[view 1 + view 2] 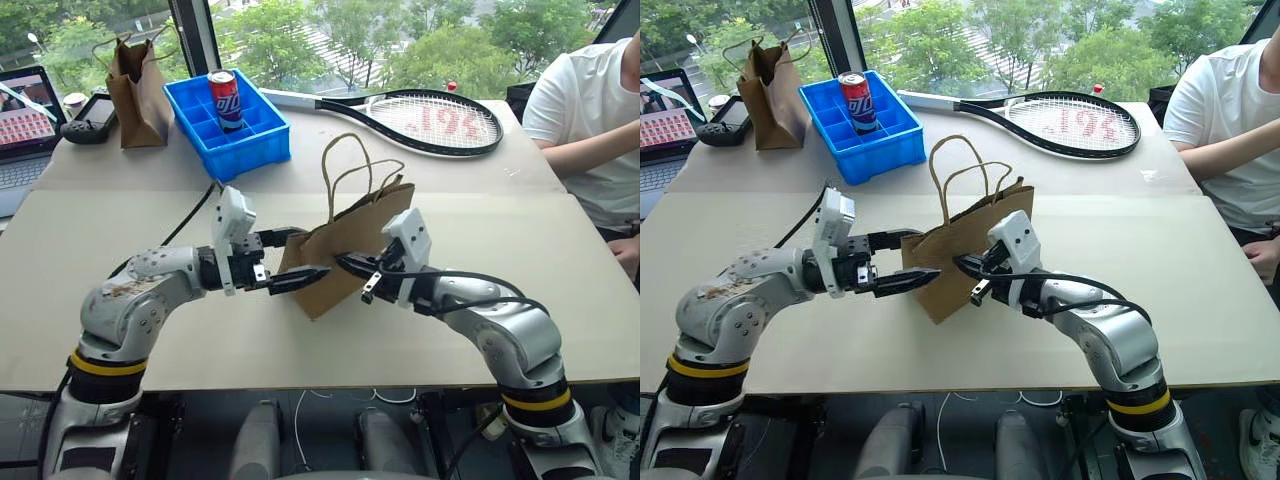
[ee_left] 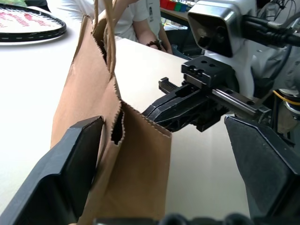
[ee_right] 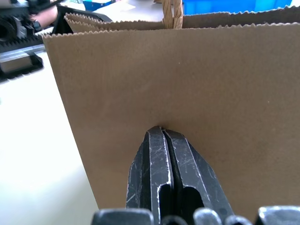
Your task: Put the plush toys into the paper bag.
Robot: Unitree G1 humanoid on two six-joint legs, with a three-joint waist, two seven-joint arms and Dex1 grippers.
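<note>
I see the paper bag [image 1: 345,250] tilted mid-table [image 1: 120,240], windows and trees behind; right gripper [image 1: 345,265] pinched closed against its side, left gripper [image 1: 300,258] spread around its edge (person seated right).

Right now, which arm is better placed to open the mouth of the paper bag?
Probably the left. The left gripper is open, with its fingers on either side of the paper bag side edge near the mouth. The right gripper is shut, its tips pressing the bag's flat wall.

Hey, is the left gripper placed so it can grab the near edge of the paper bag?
Probably yes: the left gripper already straddles the paper bag edge, one finger on each side.
</note>
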